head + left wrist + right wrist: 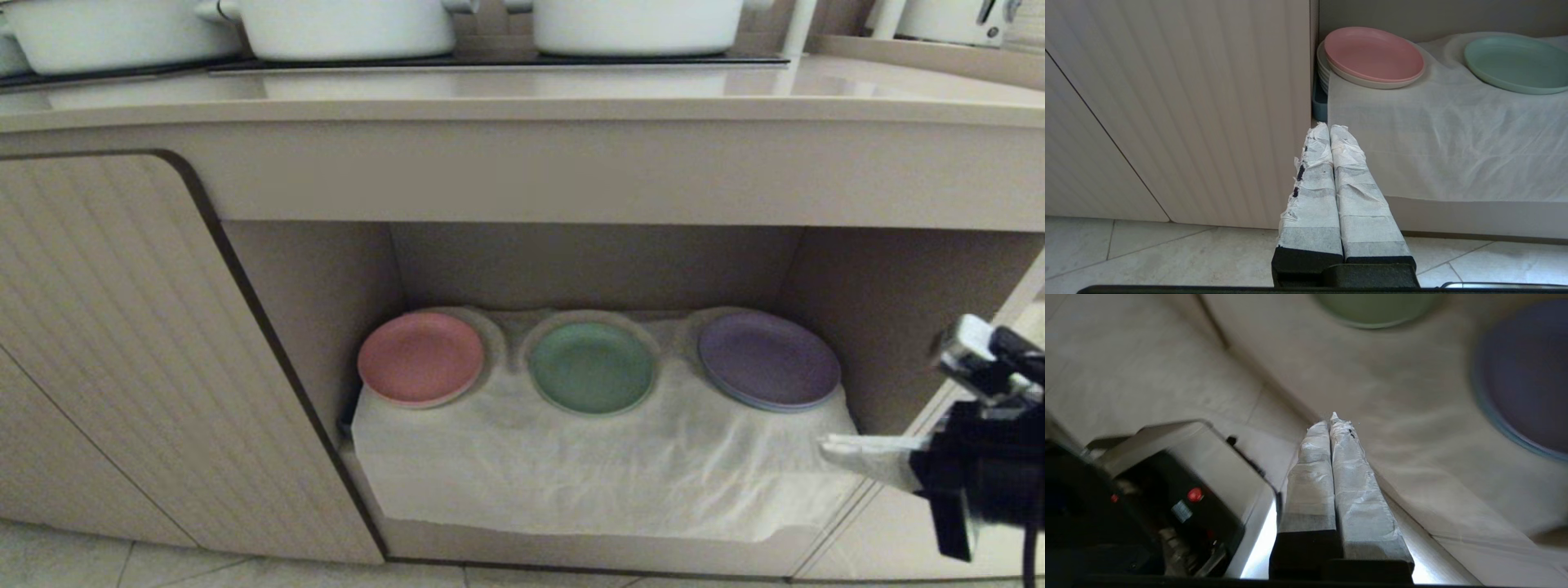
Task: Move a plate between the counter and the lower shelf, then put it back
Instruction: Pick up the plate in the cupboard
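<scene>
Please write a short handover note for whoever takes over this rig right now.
Right gripper: shut, empty, at the right front edge of the lower shelf, short of the plates.
Left gripper: shut, empty, low beside the ribbed cabinet door.
Round mint-green matte plate: lies in the middle dimple of the shelf's white cloth, between the pink plate and the purple plate.
Long beige counter: no plate on it.
Done: nothing visible.
Left: lift the green plate to the counter, then return it.

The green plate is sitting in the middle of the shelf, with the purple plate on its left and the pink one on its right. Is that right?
Not quite. The green plate is in the middle of the shelf, but the sides are swapped: the pink plate is on its left and the purple plate on its right. The head view shows this.
</scene>
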You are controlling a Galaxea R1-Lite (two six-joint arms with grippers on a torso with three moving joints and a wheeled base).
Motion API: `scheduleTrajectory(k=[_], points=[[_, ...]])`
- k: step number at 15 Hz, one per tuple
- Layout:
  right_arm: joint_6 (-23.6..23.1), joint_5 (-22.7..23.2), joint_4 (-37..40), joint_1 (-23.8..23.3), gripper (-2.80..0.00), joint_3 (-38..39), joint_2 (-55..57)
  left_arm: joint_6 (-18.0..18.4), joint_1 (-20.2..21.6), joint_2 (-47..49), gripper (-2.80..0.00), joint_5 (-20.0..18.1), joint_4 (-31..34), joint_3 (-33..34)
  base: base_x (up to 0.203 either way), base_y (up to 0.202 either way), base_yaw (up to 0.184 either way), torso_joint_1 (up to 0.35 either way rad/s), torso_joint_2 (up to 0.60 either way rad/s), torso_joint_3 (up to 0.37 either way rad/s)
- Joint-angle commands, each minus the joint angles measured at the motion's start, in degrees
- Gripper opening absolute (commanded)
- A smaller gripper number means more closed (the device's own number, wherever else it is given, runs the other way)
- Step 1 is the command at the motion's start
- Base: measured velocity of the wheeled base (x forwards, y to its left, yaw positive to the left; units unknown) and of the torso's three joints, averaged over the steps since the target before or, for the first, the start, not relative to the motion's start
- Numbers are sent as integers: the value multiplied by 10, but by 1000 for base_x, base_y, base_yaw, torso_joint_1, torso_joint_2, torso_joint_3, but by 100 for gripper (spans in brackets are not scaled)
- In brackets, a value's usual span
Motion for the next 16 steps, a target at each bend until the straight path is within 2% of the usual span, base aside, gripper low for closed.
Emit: scheduleTrajectory(k=[1,4,8,11,16], points=[[-3,-6,-1,34,-280,-14,59,0,0,0,-280,0,0,0,0,0,0,0,0,0],[-20,-39,-6,64,-280,-30,128,-1,0,0,-280,0,0,0,0,0,0,0,0,0],[-24,-47,-8,68,-280,-43,191,0,0,0,-280,0,0,0,0,0,0,0,0,0],[-19,-80,-28,68,-280,-50,242,-1,0,0,-280,0,0,0,0,0,0,0,0,0],[35,-83,-29,68,-280,-122,313,-1,0,0,-280,0,0,0,0,0,0,0,0,0]])
